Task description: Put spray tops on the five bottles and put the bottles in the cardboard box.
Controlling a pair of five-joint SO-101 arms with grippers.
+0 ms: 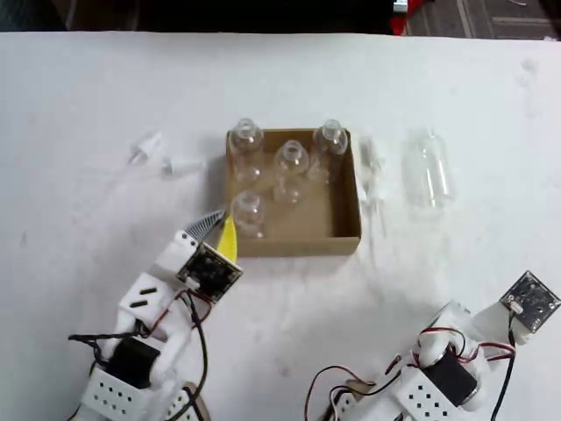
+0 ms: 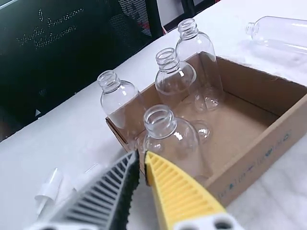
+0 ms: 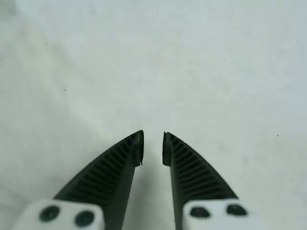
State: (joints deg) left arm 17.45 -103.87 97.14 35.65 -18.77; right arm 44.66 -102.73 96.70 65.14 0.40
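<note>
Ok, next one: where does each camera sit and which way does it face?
High view: fixed above the table, looking down on the cardboard box; left arm and right arm at the near edge.
Left wrist view: on the left arm's wrist, looking along the grey-and-yellow left claw at the box.
Right wrist view: on the right arm's wrist, looking past the black right claw at the table.
Shared: high and left wrist views show the box, four standing bottles, the lying bottle.

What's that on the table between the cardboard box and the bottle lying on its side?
In the high view, what look like white spray tops lie on the table between the cardboard box and the lying bottle.
</note>
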